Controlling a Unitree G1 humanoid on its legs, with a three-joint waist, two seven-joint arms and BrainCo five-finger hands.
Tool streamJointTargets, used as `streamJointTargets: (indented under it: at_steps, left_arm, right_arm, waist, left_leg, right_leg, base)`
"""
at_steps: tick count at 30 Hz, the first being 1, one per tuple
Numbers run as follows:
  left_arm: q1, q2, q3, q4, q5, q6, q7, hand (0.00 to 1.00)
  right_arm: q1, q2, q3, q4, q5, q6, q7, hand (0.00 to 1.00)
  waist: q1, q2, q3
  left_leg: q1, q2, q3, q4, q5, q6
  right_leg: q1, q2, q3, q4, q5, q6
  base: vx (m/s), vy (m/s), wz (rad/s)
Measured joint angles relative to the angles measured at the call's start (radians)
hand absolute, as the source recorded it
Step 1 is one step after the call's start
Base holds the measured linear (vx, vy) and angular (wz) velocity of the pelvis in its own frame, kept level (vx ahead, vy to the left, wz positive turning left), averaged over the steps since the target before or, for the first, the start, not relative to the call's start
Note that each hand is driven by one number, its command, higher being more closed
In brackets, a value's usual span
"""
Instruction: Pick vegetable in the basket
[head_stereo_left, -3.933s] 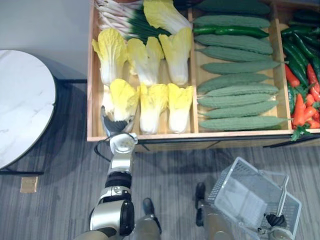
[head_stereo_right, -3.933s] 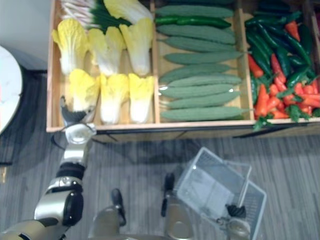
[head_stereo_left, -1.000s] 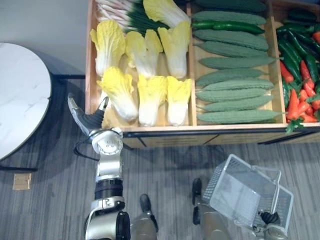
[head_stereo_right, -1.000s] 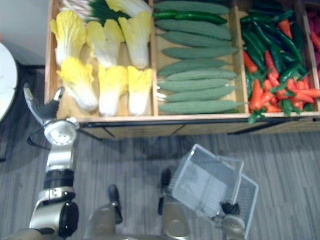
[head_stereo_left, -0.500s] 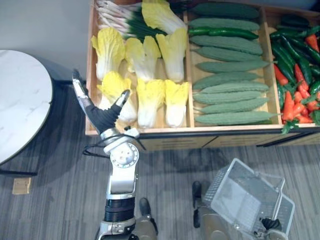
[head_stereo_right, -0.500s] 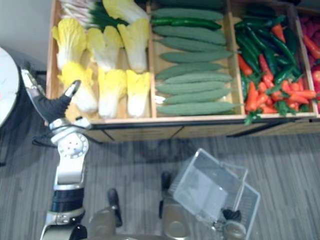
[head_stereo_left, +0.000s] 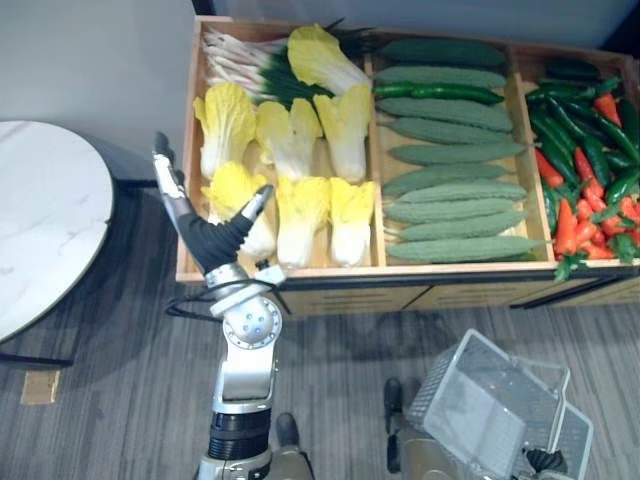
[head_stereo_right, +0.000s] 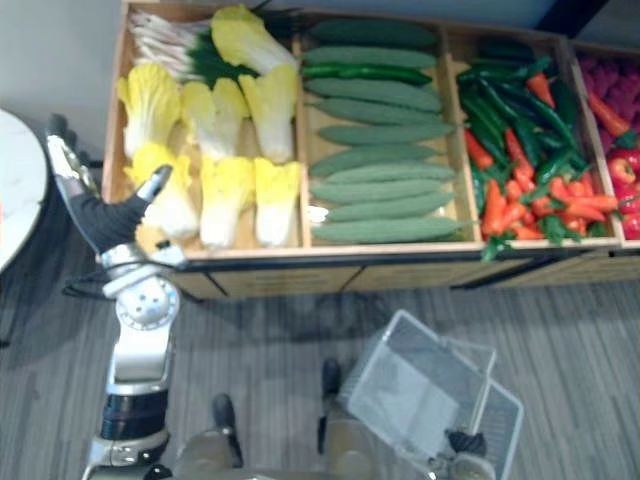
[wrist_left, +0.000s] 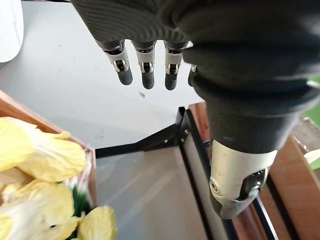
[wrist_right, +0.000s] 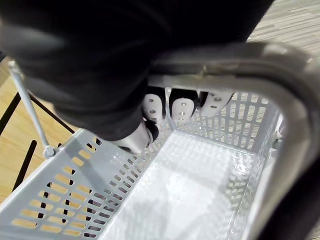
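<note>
Raised since a moment ago, the left hand (head_stereo_left: 208, 235) hangs released, fingers spread, over the front-left corner of the long wooden produce crate (head_stereo_left: 400, 277), just beside the crate's front-left pale yellow leafy napa cabbage (head_stereo_left: 228, 185). It looks light and soft-leaved, so I would grasp its firmer white base. In front of the crate, the right hand (wrist_right: 181, 109) clenches the handle (wrist_right: 240, 60) of the grey plastic mesh basket (head_stereo_left: 490, 410).

In the shelf (head_stereo_left: 400, 275), cabbages (head_stereo_left: 290, 160) are laid left, gourds (head_stereo_left: 450, 170) in the middle, peppers (head_stereo_left: 590, 150) right. Before it, rightward, a basket (head_stereo_left: 495, 410) is seen; a table (head_stereo_left: 45, 220) is set leftward.
</note>
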Motion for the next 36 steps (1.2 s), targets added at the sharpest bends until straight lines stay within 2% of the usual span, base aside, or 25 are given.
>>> streamJointTargets:
  at_steps: [2,5,7,10,12,13,22,30,36]
  left_arm:
    - [0.000,0.023,0.008,0.055,-0.013,0.010,-0.049,0.00]
    - [0.000,0.025,0.040,0.100,-0.047,0.037,-0.069,0.00]
    - [-0.001,0.022,0.081,0.131,-0.050,0.059,-0.068,0.00]
    - [-0.007,0.008,0.112,0.143,-0.054,0.078,-0.053,0.00]
    - [-0.011,-0.005,0.124,0.159,-0.099,0.086,-0.040,0.00]
    - [-0.011,-0.009,0.131,0.167,-0.127,0.087,-0.031,0.00]
    - [-0.046,-0.047,0.147,0.229,-0.130,0.088,-0.020,0.00]
    - [-0.047,-0.041,0.100,0.297,-0.125,0.093,-0.059,0.00]
    - [-0.074,-0.031,0.069,0.408,-0.124,0.094,-0.073,0.00]
  right_arm:
    - [0.000,-0.003,0.000,0.000,0.000,0.001,0.002,1.00]
    - [0.004,-0.021,0.000,0.000,-0.007,0.004,0.017,1.00]
    - [0.006,-0.033,0.000,-0.003,-0.036,0.005,0.020,1.00]
    - [0.006,-0.033,0.000,-0.007,-0.038,0.005,0.020,1.00]
    - [0.006,-0.033,0.000,-0.009,-0.038,0.007,0.021,1.00]
    - [0.006,-0.032,0.001,-0.013,-0.040,0.007,0.021,1.00]
    - [0.008,-0.030,0.003,-0.020,-0.041,0.008,0.022,1.00]
    - [0.017,-0.029,0.021,-0.044,-0.038,0.013,0.021,1.00]
    - [0.016,-0.030,0.037,-0.048,-0.038,0.010,0.021,1.00]
  waist:
    - [-0.001,0.002,-0.001]
    - [-0.002,0.015,-0.009]
    - [-0.004,0.029,-0.016]
    - [-0.004,0.031,-0.018]
    - [-0.002,0.030,-0.019]
    - [-0.003,0.030,-0.019]
    - [-0.005,0.030,-0.019]
    - [-0.004,0.026,-0.019]
    - [-0.006,0.021,-0.017]
  left_leg:
    - [0.000,0.002,-0.003,0.000,-0.006,0.000]
    - [-0.001,0.001,-0.003,-0.002,-0.005,-0.001]
    - [0.000,-0.001,-0.001,-0.004,-0.003,-0.002]
    - [0.005,-0.003,0.002,-0.014,0.010,-0.004]
    - [0.015,-0.007,0.010,-0.020,0.014,-0.004]
    - [0.016,-0.007,0.013,-0.019,0.014,-0.004]
    - [0.017,-0.006,0.016,-0.021,0.012,-0.006]
    - [0.015,-0.006,0.025,-0.036,0.014,-0.007]
    - [0.013,-0.008,0.044,-0.036,0.015,-0.007]
  right_leg:
    - [0.004,0.001,0.000,-0.004,0.001,0.001]
    - [0.005,0.001,0.002,-0.011,0.003,0.005]
    - [0.005,0.002,0.004,-0.012,0.003,0.005]
    - [0.005,0.003,0.006,-0.013,0.003,0.005]
    - [0.006,0.002,0.012,-0.013,0.003,0.005]
    - [0.006,0.001,0.015,-0.013,0.004,0.005]
    - [0.005,0.002,0.019,-0.013,0.004,0.006]
    - [-0.009,0.002,0.025,-0.014,0.004,0.006]
    - [-0.024,0.006,0.043,-0.015,0.006,0.009]
  base:
    - [-0.05,-0.008,0.04]
    - [-0.01,-0.001,0.01]
    - [0.00,0.013,-0.03]
    - [0.00,0.004,-0.01]
    - [0.02,0.016,-0.06]
    - [0.02,0.017,-0.08]
    - [0.00,0.001,0.00]
    - [0.00,0.001,-0.01]
    - [0.02,0.005,-0.10]
